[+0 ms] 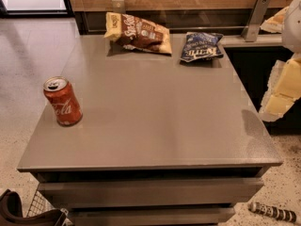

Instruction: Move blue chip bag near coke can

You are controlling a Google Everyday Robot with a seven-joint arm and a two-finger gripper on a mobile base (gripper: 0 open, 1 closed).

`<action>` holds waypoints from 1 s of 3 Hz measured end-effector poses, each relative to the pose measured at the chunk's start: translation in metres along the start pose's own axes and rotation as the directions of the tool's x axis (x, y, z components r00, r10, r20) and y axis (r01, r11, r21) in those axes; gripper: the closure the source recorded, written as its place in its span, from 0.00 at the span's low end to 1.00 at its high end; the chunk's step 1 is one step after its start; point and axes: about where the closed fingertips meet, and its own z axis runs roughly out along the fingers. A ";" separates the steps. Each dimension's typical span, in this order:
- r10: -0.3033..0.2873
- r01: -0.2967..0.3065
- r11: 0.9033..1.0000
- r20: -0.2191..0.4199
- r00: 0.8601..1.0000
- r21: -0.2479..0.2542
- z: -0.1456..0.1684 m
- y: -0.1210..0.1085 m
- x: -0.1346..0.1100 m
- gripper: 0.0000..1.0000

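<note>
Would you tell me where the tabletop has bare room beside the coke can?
Bare tabletop stretches right of the coke can to the right edge, and from the front edge back to the bags. Crowded only along the back: brown chip bag beside blue chip bag. The gripper is in view with the arm at right.

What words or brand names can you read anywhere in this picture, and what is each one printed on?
"Cola": white script on the coke can, only partly turned to the camera.
On the blue chip bag: white lettering, too blurred to read.
On the brown-and-cream chip bag: white lettering, too blurred to read.
On the gripper, at the right edge beside the table: no text seen.
</note>
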 end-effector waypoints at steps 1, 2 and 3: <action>0.000 0.000 1.000 0.000 1.000 0.000 0.000 0.000 0.000 0.00; 0.035 -0.034 0.998 -0.003 0.999 0.061 0.002 -0.026 0.008 0.00; 0.088 -0.094 0.986 0.048 0.995 0.138 0.014 -0.082 0.017 0.00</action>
